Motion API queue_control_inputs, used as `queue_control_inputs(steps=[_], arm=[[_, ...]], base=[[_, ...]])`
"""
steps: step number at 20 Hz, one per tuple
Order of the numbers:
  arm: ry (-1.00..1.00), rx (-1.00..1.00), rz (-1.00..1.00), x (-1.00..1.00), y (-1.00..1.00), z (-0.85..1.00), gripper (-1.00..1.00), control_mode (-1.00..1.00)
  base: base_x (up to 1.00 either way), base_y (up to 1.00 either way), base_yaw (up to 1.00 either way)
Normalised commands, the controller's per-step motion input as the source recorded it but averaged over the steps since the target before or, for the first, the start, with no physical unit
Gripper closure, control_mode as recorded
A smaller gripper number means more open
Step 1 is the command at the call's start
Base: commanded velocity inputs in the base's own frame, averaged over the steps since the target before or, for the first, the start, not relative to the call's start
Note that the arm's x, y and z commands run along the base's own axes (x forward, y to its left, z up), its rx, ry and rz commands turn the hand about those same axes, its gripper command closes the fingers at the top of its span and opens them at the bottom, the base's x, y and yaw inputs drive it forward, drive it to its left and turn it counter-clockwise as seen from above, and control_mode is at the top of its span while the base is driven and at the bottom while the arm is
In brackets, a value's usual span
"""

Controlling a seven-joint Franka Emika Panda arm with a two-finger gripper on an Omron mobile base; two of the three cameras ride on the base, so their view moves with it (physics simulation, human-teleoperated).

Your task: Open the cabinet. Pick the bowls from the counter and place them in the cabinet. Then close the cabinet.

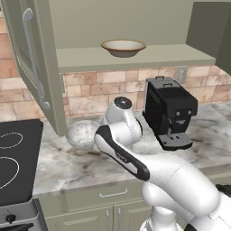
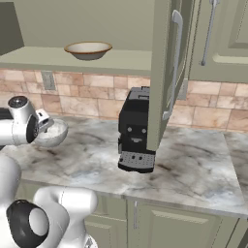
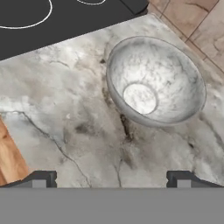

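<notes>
Hovering your gripper point(image 3: 112, 179), fingers spread, over the counter point(image 3: 65, 118); grey bowl point(image 3: 155, 81) at 1 o'clock; tan bowl point(image 1: 123, 47) shelved in the cabinet point(image 1: 135, 57).

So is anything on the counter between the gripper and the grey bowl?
No. In the hand view, bare marble counter lies between the open gripper and the grey bowl.

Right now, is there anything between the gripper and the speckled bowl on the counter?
Nothing visible. In the hand view the gripper is open, its tips wide apart, and only bare counter lies between it and the speckled bowl. The coffee machine stands off to the side.
</notes>
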Motion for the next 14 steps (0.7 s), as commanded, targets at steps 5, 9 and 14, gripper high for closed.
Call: queue_control_inputs(steps=[5,9,14], arm=[[0.0,-0.07,0.0,0.34,0.46,-0.26,-1.0,-1.0],[0.0,-0.1,0.02,0.18,0.3,-0.24,-1.0,-1.0],[0.0,-0.14,0.04,0.01,0.02,-0.15,-1.0,-1.0]], base=[[0.0,0.0,0.0],[0.0,0.0,0.0],[0.0,0.0,0.0]])
